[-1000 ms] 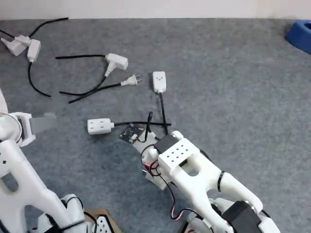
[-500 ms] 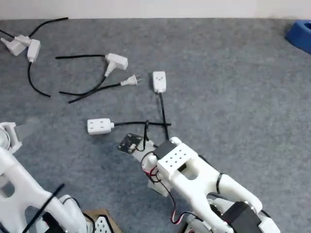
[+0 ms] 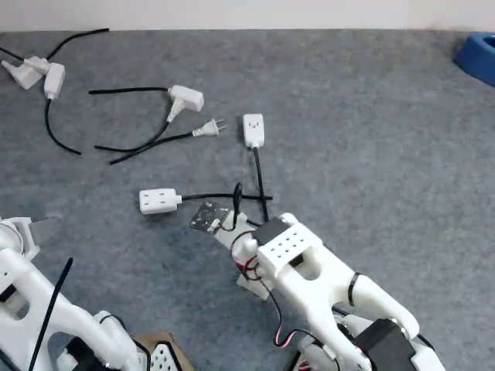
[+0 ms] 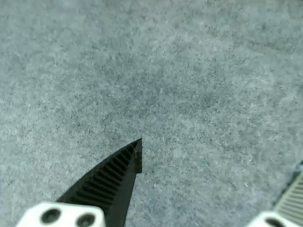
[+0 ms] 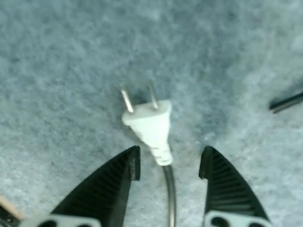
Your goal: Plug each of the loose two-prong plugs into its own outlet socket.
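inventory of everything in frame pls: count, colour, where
Two-prong plug: 1, white, left of the single outlet.
Second two-prong plug: 1, white, on the carpet between the right gripper's fingers.
Angled plug: 1, white, beyond the first plug.
Single outlet: 1, white, mid-table.
Long outlet block: 1, white, left of the right arm.
Connector pair: 2, white, touching, far left corner.
Blue object: 1, far right edge.
Carpet: grey.
Left gripper: open, over bare carpet.
Right gripper: open, astride the second plug.
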Robot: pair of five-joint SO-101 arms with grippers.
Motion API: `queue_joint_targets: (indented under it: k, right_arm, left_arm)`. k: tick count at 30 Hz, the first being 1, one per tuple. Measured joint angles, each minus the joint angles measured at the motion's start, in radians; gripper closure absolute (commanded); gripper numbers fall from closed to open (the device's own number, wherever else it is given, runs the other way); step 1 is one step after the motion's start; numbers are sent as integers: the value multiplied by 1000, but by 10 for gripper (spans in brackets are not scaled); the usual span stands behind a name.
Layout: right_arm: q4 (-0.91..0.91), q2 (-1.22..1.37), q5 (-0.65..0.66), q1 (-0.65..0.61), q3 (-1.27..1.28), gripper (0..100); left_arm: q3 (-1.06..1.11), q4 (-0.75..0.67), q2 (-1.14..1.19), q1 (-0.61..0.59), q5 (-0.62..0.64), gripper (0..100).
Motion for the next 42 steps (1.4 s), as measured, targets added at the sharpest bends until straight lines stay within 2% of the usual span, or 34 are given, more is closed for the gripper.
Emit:
queue_joint_targets:
  k: [5,9,18,20,24,26,34,40,42]
  right_arm:
    - [-20,0,66,40,15,793]
    - [-115,-3,83,40,91,793]
    - [-221,-8,133,-72,158,798]
    - [-235,-5,140,-72,161,837]
    - [-244,-14,141,-74,166,998]
    - [-253,-15,143,-74,164,976]
    - [-264,-15,146,-74,161,991]
    - [-252,-14,38,-74,155,991]
    - [-201,0,-2,-77,80,991]
  left_arm:
    - [2,-8,0,0,-5,543]
    - [2,-9,0,0,-5,543]
    - [2,-9,0,-2,-5,543]
    - [2,-9,0,-5,-5,543]
    - [2,-9,0,-29,-5,543]
    - [2,-9,0,-29,-5,543]
    - [2,-9,0,-37,-5,543]
    - [2,-11,0,-35,-5,543]
    - [2,-14,0,-25,-5,541]
